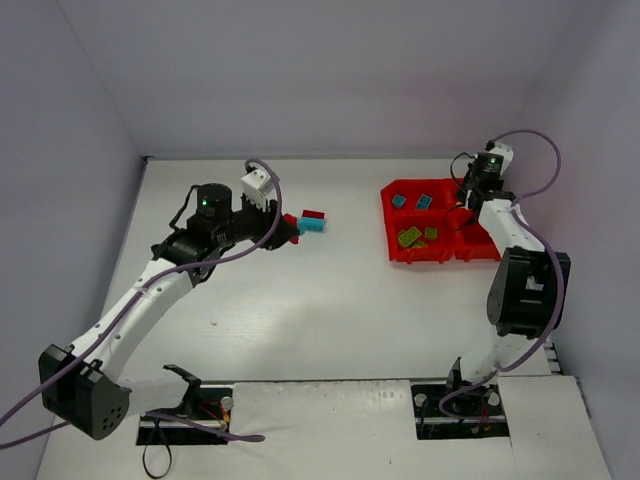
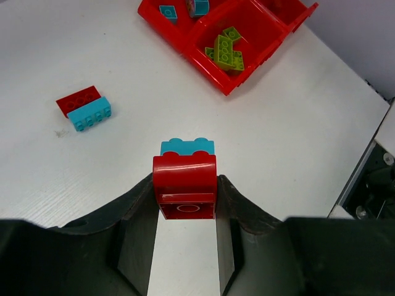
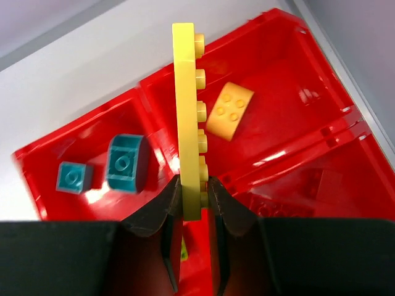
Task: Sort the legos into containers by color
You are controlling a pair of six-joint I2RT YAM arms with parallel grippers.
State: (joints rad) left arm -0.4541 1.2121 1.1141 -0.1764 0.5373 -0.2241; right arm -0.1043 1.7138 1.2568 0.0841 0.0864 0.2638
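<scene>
My left gripper (image 2: 185, 192) is shut on a red brick (image 2: 185, 184) over the table's middle; it also shows in the top view (image 1: 290, 228). A cyan brick (image 2: 187, 147) sits against the red one's far side. A flat red lego (image 2: 78, 100) and a cyan lego (image 2: 90, 114) lie together on the table. My right gripper (image 3: 192, 192) is shut on a long yellow plate (image 3: 186, 111), held on edge above the red tray (image 3: 160, 92). The tray's compartments hold a yellow brick (image 3: 229, 111), two cyan bricks (image 3: 126, 163), green legos (image 2: 227, 50) and red ones (image 3: 321, 185).
The tray (image 1: 392, 245) stands at the table's far right, close to the right wall. The loose red and cyan pair (image 1: 314, 221) lies just right of the left gripper (image 1: 290, 228). The right gripper (image 1: 463, 212) hangs over the tray's right half.
</scene>
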